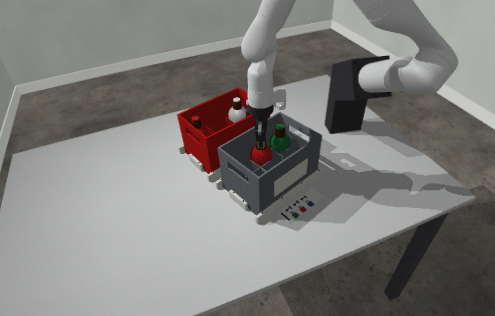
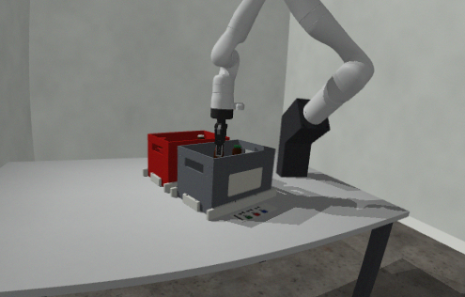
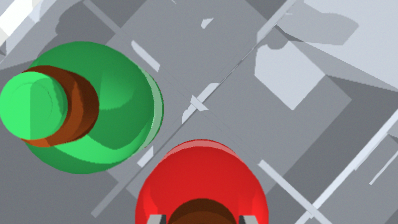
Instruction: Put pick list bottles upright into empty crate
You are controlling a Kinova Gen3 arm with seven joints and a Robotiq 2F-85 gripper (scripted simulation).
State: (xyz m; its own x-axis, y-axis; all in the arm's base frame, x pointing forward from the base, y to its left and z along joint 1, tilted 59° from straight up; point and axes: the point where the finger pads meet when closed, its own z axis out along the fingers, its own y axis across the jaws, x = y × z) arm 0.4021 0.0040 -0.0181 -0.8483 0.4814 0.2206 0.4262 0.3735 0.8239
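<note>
My gripper (image 1: pixel 261 145) (image 2: pixel 219 152) (image 3: pixel 202 219) points down into the grey crate (image 1: pixel 239 187) (image 2: pixel 195 189) and is shut on the brown neck of a red bottle (image 1: pixel 261 157) (image 3: pixel 202 172). The bottle is upright inside the crate; whether its base touches the floor is hidden. A green bottle (image 1: pixel 280 143) (image 2: pixel 237 150) (image 3: pixel 120 112) stands in another compartment nearby. The red crate (image 1: pixel 195 150) (image 2: pixel 162 164) holds a white bottle (image 1: pixel 237 114) and a red-capped bottle (image 1: pixel 196 122); other contents are hidden. The pick list (image 1: pixel 303 209) (image 2: pixel 256 214) shows green, red and blue marks; its numbers are too small to read.
The crates stand close side by side, with pale blocks (image 1: pixel 238 200) (image 2: pixel 191 202) around their bases. The grey crate's walls and thin dividers (image 3: pixel 295 195) surround the bottles. The black arm mount (image 1: pixel 345 110) (image 2: pixel 293 150) stands to the right on the table (image 1: pixel 117 225).
</note>
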